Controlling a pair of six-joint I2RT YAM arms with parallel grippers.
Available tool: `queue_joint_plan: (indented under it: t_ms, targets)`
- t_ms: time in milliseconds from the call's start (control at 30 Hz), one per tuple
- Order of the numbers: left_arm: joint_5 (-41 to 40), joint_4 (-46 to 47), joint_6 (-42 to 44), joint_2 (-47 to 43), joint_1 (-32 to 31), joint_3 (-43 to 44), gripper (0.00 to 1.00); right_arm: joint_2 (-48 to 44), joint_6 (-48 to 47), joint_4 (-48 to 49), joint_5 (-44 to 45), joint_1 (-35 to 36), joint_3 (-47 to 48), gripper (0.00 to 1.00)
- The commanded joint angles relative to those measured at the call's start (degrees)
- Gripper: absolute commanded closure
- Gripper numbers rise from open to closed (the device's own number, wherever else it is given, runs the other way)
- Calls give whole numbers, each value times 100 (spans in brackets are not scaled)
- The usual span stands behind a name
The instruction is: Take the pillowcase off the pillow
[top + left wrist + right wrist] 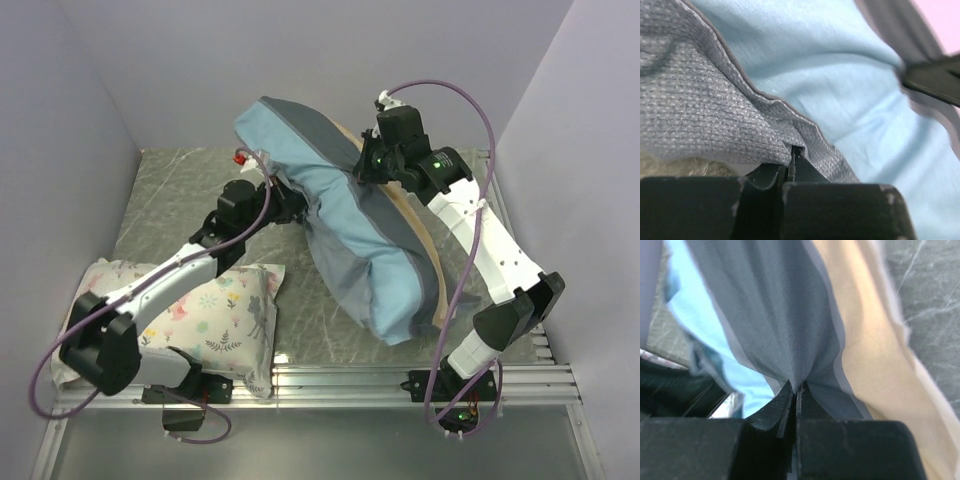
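Place: robot lab, a small test cell.
Enclosure: plain pale lilac walls (90,90) on the left, back and right, closing in one bay.
Worktop (190,180): grey marble-patterned sheet running from wall to wall.
Frame: slotted aluminium rails (340,385) along the near edge, the kind used for machine frames.
Machines: left arm (150,290) and right arm (490,250), black and white, with their bases fixed side by side at the rails.
Wiring: purple cables (440,85) looped in the open along both arms; green lights (437,157) lit on the right arm.
Test pieces: bedding on the worktop, a pillowcase (340,220) and a printed pillow (230,310).
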Motion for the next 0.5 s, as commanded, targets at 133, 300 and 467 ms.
queue_joint_plan:
  t_ms: [133, 300, 467]
  targets:
    - [-750, -555, 649, -1244, -800, 533, 100, -99, -44, 382, 228, -35, 939, 100]
    - [-1347, -1179, 914, -833, -1662, 1474, 100, 297, 166, 318, -86, -781, 1547, 94]
    - [-1602, -1417, 466, 239, -1822, 2327, 100, 1141, 194, 83, -342, -1134, 2415, 61]
